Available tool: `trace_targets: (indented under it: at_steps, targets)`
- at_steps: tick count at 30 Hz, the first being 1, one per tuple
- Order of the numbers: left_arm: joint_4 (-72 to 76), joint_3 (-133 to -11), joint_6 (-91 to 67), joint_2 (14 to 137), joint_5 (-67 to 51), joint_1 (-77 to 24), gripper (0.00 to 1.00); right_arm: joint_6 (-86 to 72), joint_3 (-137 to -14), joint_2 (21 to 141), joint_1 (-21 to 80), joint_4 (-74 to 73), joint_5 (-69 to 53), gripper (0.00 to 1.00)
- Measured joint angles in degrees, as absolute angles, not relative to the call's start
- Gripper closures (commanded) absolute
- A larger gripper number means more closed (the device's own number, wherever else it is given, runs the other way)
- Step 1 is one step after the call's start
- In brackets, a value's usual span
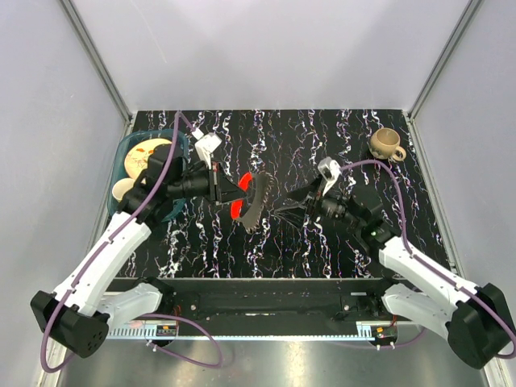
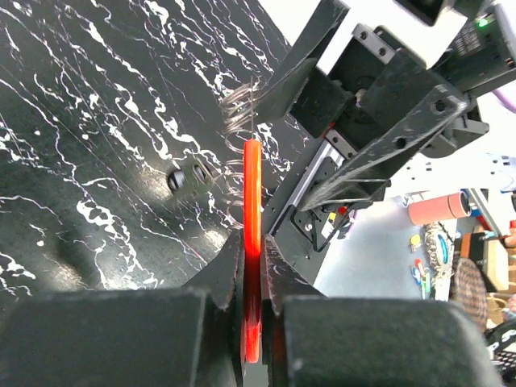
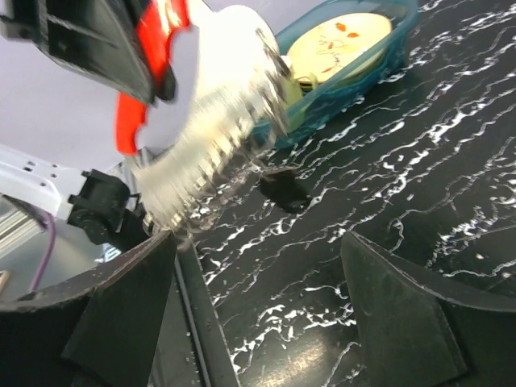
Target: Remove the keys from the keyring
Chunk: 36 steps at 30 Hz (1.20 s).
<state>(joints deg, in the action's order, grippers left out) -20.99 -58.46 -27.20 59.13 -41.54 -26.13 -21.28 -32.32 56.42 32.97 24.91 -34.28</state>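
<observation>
Because they are smeared by blur in the right wrist view, the keys (image 3: pixel 211 137) cannot be counted or told apart from the keyring (image 2: pixel 236 113). One red piece (image 2: pixel 252 185) is clamped in the left tool (image 2: pixel 253 278), held over the bench (image 1: pixel 322 145). The right tool (image 3: pixel 258 322) is spread wide just beside the keys, gripping nothing.

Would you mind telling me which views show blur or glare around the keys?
Right wrist: the keys are a glaring, motion-blurred smear. Top external: they streak darkly beside the red piece. Left wrist: red piece crisp in the left gripper.
</observation>
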Motion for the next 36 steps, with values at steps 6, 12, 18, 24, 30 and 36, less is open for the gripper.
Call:
trace_targets:
  at_steps: [6, 12, 18, 24, 30, 36]
  targets:
    - [-30.2, -66.3, -22.2, 59.6, -41.7, -26.1, 1.0, -17.3, -23.4, 54.3, 33.1, 33.9, -28.3, 0.11]
    - [-36.8, -70.1, -21.3, 60.5, -41.6, -26.1, 1.0, -12.2, -22.9, 57.8, 36.4, 39.8, -22.9, 0.11]
    - [-39.5, -72.3, -21.5, 60.9, -41.3, -26.1, 1.0, -9.0, -25.2, 63.9, 41.6, 45.1, -20.8, 0.11]
    - [-40.8, -72.4, -22.5, 60.9, -41.2, -26.1, 1.0, -6.3, -28.1, 67.7, 44.9, 46.8, -17.3, 0.12]
    - [-41.1, -72.4, -23.2, 60.8, -41.1, -26.1, 1.0, -5.8, -30.7, 70.2, 45.4, 48.6, -17.2, 0.22]
    - [-41.1, -72.3, -23.6, 59.4, -40.5, -26.1, 1.0, -6.1, -32.2, 73.2, 45.9, 49.7, -17.2, 0.28]
